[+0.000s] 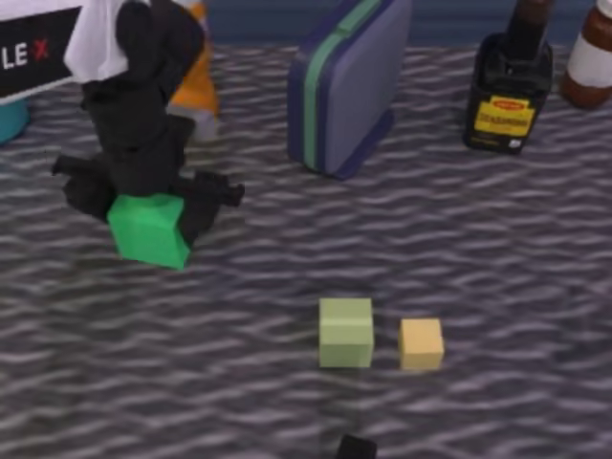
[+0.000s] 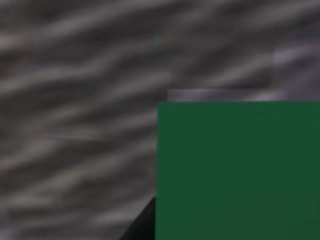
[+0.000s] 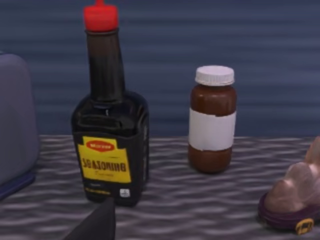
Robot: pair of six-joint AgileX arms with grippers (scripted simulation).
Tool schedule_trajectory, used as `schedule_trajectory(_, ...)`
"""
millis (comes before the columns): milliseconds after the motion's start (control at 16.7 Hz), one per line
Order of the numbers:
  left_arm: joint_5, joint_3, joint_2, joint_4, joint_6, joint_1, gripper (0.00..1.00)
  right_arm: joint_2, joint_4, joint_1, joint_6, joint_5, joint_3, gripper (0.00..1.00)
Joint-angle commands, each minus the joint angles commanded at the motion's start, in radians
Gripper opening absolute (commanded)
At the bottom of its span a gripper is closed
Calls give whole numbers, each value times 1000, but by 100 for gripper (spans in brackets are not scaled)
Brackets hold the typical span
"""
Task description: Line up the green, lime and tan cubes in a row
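While the left gripper [image 1: 145,206] grips the green cube [image 1: 148,229] at the table's left — well apart from the lime cube [image 1: 345,332] and tan cube [image 1: 421,343] — careless placement could knock the lime one askew.

My left arm reaches down at the table's left, its tool [image 1: 145,206] clamped; right arm unseen.

Green cube [image 1: 148,229]: largest, vivid green, matte; sits tilted at the surface's left, well apart from the others. Lime cube [image 1: 346,332]: mid-sized, pale yellow-green, square-on, near centre front. Tan cube [image 1: 422,343]: smallest, yellowish, just beside lime's right, not touching.
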Motion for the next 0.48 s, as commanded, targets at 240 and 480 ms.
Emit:
schedule_trajectory(240,-2,-118,-93,20,-319,-153,0,0,0,0,0,0,0,100)
schedule_trajectory(480,-7,-197,-165,40,-501,-257,0,0,0,0,0,0,0,100)
